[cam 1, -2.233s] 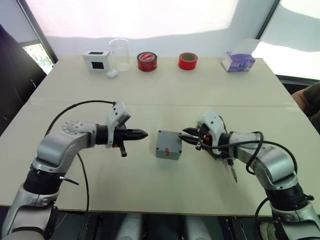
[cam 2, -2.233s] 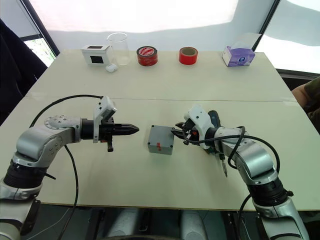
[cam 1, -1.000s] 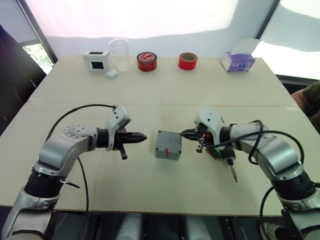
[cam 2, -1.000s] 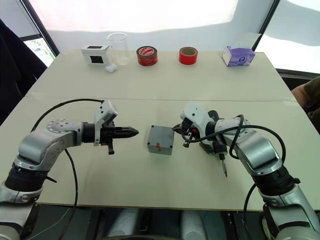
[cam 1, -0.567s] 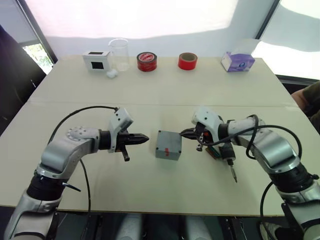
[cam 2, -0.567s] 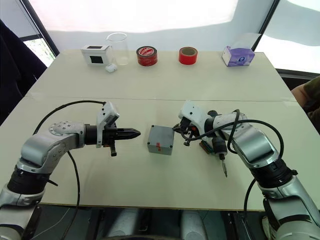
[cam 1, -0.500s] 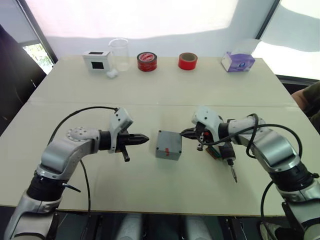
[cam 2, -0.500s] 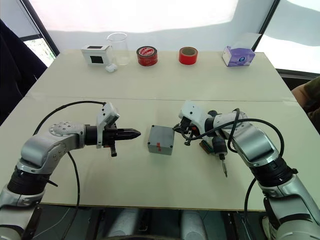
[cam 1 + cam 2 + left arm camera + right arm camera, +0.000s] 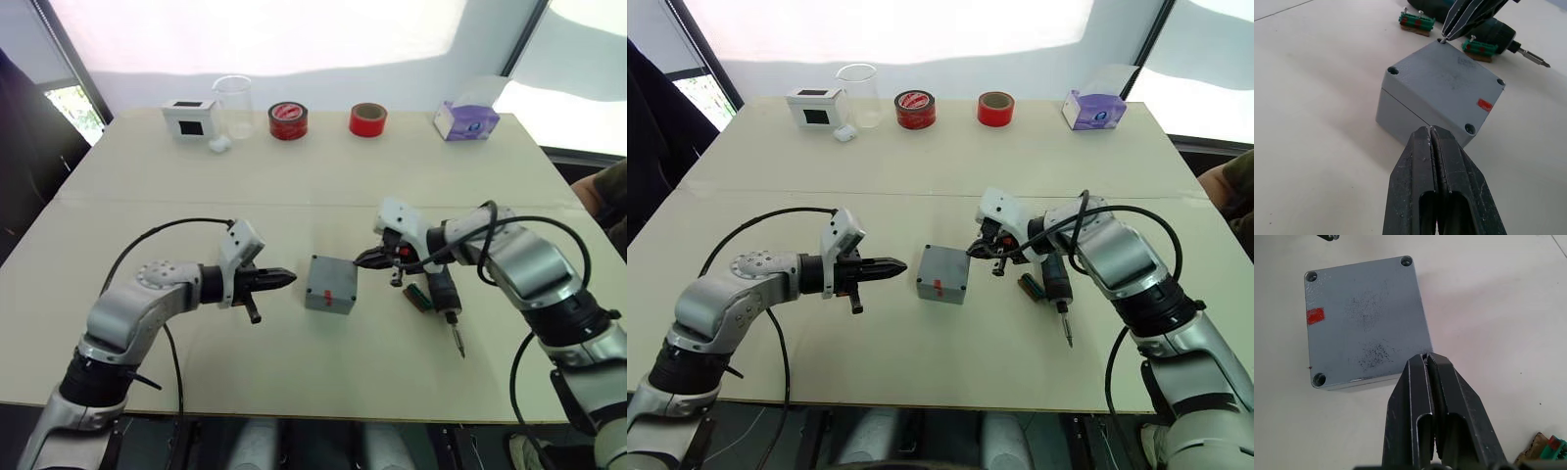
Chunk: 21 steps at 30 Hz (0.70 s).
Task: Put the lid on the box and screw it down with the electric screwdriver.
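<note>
Lid and box are already joined: the grey cover sits flush on the deeper half, with a thin seam running around under it. The pair stands between the two grippers.

The right gripper has its jaws closed, and their tip is at the lid's corner nearest to it. In the left wrist view a small screw seems to stand at that corner hole just under the tip; whether the jaws pinch it or only touch it I cannot tell. The other three corner holes look empty.

The left gripper also has its jaws pressed together with nothing between them. Its tip is just beside the opposite side of the box, not touching it.

The electric screwdriver lies on the table behind the right jaws, close under that arm, its bit pointing away from the box. Two green connector strips lie beside it.

I think the step in hand is seating the screw. To do it well, the screw should stand straight in its hole before the jaws let go, because a tilted screw will fall over. The left jaws could press the box side so it does not slide. Then the right jaws must open wide for the thick screwdriver body.
</note>
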Available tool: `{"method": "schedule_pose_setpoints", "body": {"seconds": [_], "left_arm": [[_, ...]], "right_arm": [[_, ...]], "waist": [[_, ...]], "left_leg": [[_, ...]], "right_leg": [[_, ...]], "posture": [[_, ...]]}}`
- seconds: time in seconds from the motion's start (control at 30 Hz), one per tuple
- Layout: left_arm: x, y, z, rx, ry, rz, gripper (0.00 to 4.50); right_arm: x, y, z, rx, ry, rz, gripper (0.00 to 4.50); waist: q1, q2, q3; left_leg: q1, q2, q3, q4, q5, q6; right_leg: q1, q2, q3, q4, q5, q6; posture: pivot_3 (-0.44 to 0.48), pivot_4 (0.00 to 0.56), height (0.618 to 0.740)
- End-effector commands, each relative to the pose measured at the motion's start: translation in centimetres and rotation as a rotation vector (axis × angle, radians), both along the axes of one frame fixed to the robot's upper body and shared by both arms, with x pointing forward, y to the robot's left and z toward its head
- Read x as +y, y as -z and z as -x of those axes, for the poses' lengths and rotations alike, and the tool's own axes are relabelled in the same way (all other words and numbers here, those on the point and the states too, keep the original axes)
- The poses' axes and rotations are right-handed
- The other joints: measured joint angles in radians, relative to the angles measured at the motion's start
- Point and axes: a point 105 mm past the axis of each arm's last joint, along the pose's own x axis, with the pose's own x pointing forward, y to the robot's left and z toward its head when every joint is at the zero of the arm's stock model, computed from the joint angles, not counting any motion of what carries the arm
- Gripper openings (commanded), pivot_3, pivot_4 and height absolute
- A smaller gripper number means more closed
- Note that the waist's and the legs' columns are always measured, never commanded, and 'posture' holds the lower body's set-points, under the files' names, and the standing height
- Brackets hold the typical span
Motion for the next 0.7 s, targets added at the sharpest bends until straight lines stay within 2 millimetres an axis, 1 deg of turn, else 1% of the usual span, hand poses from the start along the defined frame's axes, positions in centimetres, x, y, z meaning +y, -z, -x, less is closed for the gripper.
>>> {"method": "schedule_pose_setpoints", "body": {"seconds": [0.03,0.3,0.33,0.37,0.5,0.53,0.7], "left_arm": [[-0.2,-1.2,0.2,-0.055,0.0,0.028,0.0],[0.0,-1.2,0.3,-0.055,-0.016,0.03,0.0],[0.0,-1.2,0.3,-0.055,-0.017,0.031,0.0],[0.0,-1.2,0.3,-0.055,-0.018,0.031,0.0],[0.0,-1.2,0.3,-0.053,-0.019,0.034,0.0],[-0.1,-1.1,0.3,-0.052,-0.019,0.034,0.0],[-0.1,-1.1,0.3,-0.05,-0.017,0.037,0.0]], "right_arm": [[0.3,0.2,-0.4,0.027,-0.025,0.013,0.01],[1.0,0.5,-0.5,0.056,-0.065,0.021,0.01],[1.2,0.4,-0.5,0.055,-0.066,0.018,0.54],[1.3,0.3,-0.6,0.053,-0.065,0.012,0.78],[1.8,-0.2,-0.6,0.049,-0.063,-0.01,2.31],[1.8,-0.4,-0.6,0.048,-0.064,-0.013,2.44],[2.1,-1.3,-0.1,0.04,-0.073,-0.044,2.44]], "waist": [[-0.001,0.0,0.0],[-0.006,0.0,0.0],[-0.008,0.0,0.0],[-0.014,0.0,0.0],[-0.019,0.0,0.0],[-0.018,0.0,0.0],[-0.018,0.0,0.0]], "left_leg": [[0.0,0.0,0.0,0.0,0.0,0.0],[0.0,0.0,0.0,-0.001,0.0,0.0],[0.0,0.0,0.0,-0.001,0.0,-0.001],[0.0,0.0,0.0,-0.001,0.0,-0.001],[0.0,0.0,0.0,-0.002,0.0,-0.001],[0.0,0.0,0.0,-0.002,0.0,-0.001],[0.0,0.0,0.0,-0.002,0.0,-0.001]], "right_leg": [[0.0,0.0,0.0,0.0,0.0,0.0],[0.0,0.0,0.0,0.0,0.0,0.0],[-0.001,0.0,0.0,0.0,0.0,0.0],[-0.001,0.0,0.0,0.0,0.0,0.0],[-0.001,0.0,0.0,0.0,0.0,0.0],[-0.001,0.0,0.0,0.0,0.0,0.0],[-0.001,0.0,0.0,0.0,0.0,0.0]], "posture": [[0.0,0.15,0.74],[0.0,0.15,0.74],[0.0,0.15,0.74],[0.0,0.15,0.74],[0.0,0.15,0.74],[0.0,0.15,0.74],[0.0,0.15,0.74]]}}
